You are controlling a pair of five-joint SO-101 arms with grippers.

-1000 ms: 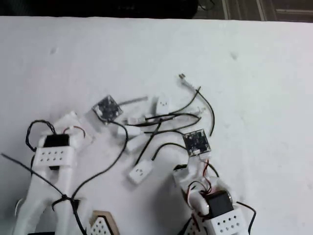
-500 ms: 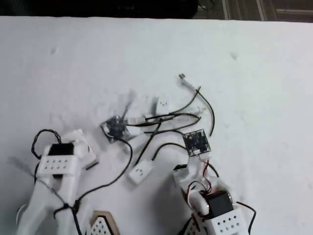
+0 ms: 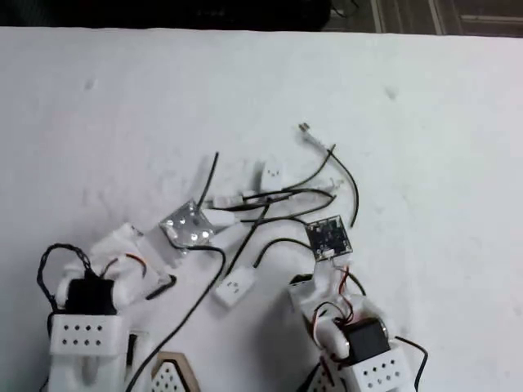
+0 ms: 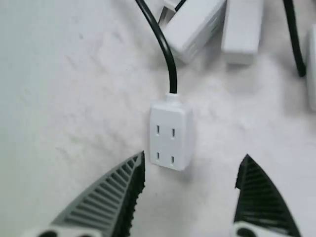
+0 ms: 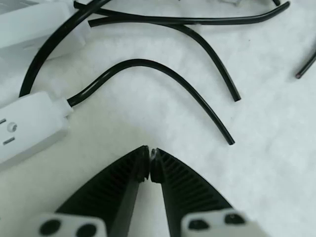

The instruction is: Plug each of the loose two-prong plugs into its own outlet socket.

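Observation:
A white outlet socket with two pairs of slots lies flat on the white table, its black cable leading away. My left gripper is open, and the socket's near end lies between its grey fingers. From above, the left gripper is at the lower left. My right gripper is shut on nothing, hovering over bare table beside another white socket. In the high view the right gripper sits right of a socket. A small plug with metal prongs lies farther back.
More white socket blocks and tangled black cables lie in the middle of the table. Loose cable ends lie ahead of the right gripper. A wooden piece sits at the near edge between the arms.
The left arm has drawn back toward the near edge and its wrist has swung right, dragging its cable along. The right arm has stayed still.

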